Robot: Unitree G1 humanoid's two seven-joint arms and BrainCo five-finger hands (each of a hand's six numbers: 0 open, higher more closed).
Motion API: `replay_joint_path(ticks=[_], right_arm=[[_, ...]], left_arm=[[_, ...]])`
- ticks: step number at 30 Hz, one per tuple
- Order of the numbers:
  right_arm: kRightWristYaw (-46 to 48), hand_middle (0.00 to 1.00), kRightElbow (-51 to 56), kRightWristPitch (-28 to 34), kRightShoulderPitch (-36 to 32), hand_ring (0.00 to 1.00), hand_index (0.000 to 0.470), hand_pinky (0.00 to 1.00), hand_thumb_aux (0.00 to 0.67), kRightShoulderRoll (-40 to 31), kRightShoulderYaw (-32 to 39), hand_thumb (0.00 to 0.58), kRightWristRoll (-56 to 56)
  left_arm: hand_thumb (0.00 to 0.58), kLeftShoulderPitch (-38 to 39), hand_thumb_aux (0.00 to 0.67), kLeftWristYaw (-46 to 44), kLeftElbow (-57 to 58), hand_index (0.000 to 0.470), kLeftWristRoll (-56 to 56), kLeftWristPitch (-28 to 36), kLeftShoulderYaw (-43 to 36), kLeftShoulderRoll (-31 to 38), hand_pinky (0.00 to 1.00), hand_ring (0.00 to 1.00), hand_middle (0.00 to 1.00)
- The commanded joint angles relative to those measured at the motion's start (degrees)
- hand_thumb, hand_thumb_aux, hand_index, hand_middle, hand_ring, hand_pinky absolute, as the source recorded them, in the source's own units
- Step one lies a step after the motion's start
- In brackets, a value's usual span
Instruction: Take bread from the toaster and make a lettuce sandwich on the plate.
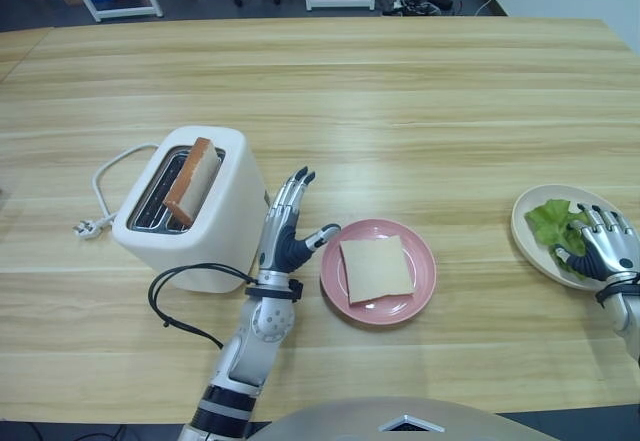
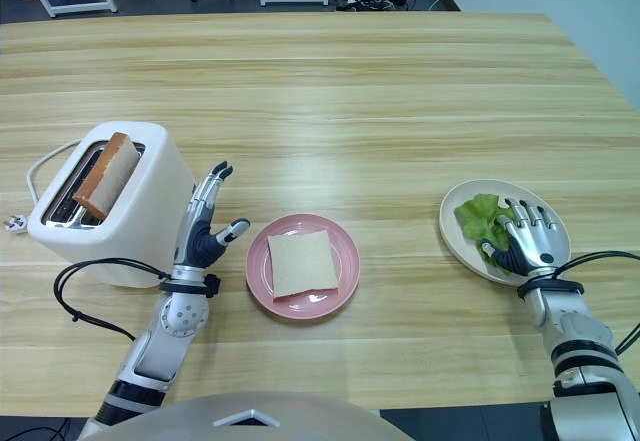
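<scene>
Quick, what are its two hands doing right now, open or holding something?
Left hand: open, holding nothing.
Right hand: open over the lettuce in the cream plate.

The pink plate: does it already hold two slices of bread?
No, a single slice of bread lies on the pink plate, and the other slice stands in the toaster.

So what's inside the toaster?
One slice of bread sticks up, tilted, from the white toaster. Its lower end is hidden in the slot, and the slot bottoms are too dark to see.
</scene>
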Motion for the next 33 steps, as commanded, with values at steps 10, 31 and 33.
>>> replay_joint_path(ticks=[10,31,33], right_arm=[[3.65,0.00,3.86,-2.69,-3.67,0.00,0.439,0.00,0.625,-0.15,7.01,0.577,3.25],[1.55,0.00,-11.82,-2.52,3.40,0.00,0.470,0.00,0.670,-5.54,2.85,0.580,10.11],[2.48,0.00,-15.91,-1.84,5.21,0.00,0.470,0.00,0.670,-6.21,1.42,0.580,10.76]], left_arm=[[0.000,1.53,0.000,-0.99,-0.26,0.000,1.44,0.62,-0.02,-0.67,0.00,0.00,0.00],[0.000,2.81,0.000,-1.23,-0.78,0.000,2.02,0.45,1.08,-0.80,0.00,0.00,0.00],[0.000,2.91,0.000,-1.21,-0.70,0.000,2.09,0.41,1.09,-0.88,0.00,0.00,0.00]])
